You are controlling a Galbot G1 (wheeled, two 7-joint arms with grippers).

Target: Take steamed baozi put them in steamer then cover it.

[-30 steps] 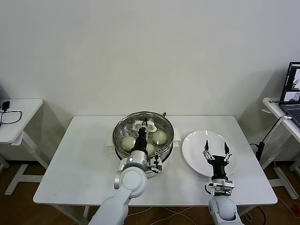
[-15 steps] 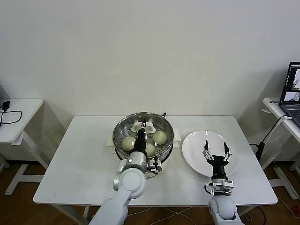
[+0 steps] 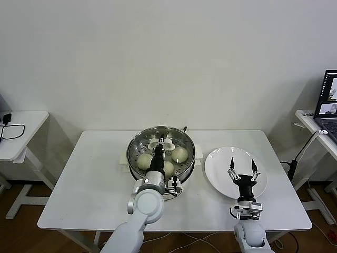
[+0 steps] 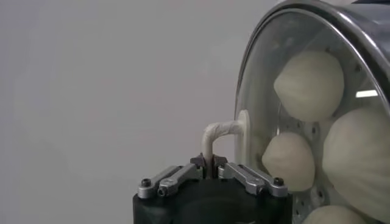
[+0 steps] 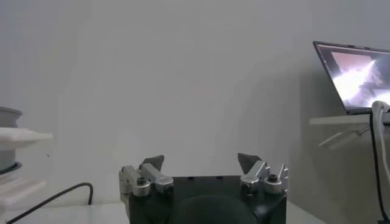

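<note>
The steamer (image 3: 134,149) stands at the middle of the white table. The clear glass cover (image 3: 181,138) lies on it, and four steamed baozi (image 3: 179,153) show through the glass. In the left wrist view the cover (image 4: 268,79) fills one side, with baozi (image 4: 308,85) behind the glass. My left gripper (image 3: 160,144) reaches over the pot, and its jaws are pinched on the cover's white handle (image 4: 222,129). My right gripper (image 3: 241,165) hangs open over the white plate, holding nothing.
A bare white plate (image 3: 218,166) lies to the right of the steamer. The table's front edge (image 3: 79,221) is near my body. A side table with a laptop (image 3: 329,97) stands far right, and another small table (image 3: 21,126) far left.
My left forearm has stayed in place. The cover stays on the steamer with the jaws on its handle. The right arm has not moved.
</note>
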